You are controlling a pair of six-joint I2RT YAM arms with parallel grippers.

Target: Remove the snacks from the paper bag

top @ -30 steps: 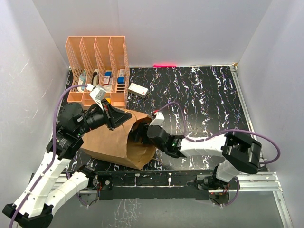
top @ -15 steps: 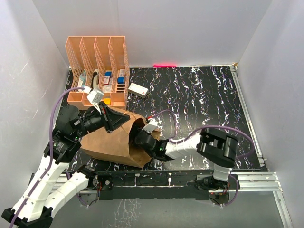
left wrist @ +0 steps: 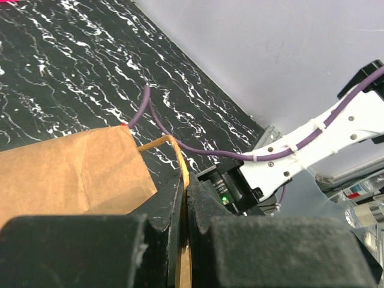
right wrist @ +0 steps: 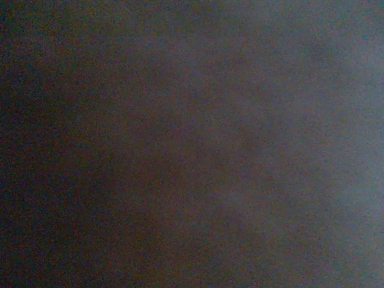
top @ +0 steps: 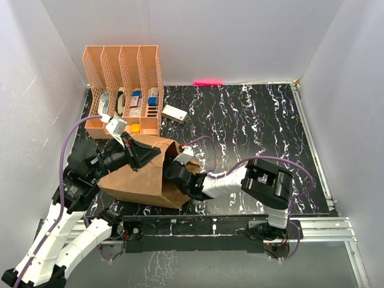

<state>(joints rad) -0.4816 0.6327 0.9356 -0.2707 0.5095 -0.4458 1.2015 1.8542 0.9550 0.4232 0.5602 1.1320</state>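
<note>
The brown paper bag lies on its side at the near left of the table, its mouth toward the right. My left gripper is shut on the bag's thin paper handle. In the left wrist view a tan strip of the paper bag is pinched between the jaws of the left gripper. My right arm's wrist reaches into the bag's mouth, and its fingers are hidden inside. The right wrist view is all dark. The snacks are hidden.
An orange mesh rack with small boxes stands at the back left. A small white box lies just right of it. White walls enclose the black marbled table. A purple cable crosses above the bag.
My right arm has pushed leftward, from the bag's mouth to deeper inside it. The left gripper has kept its hold on the bag's handle and shifted slightly left.
</note>
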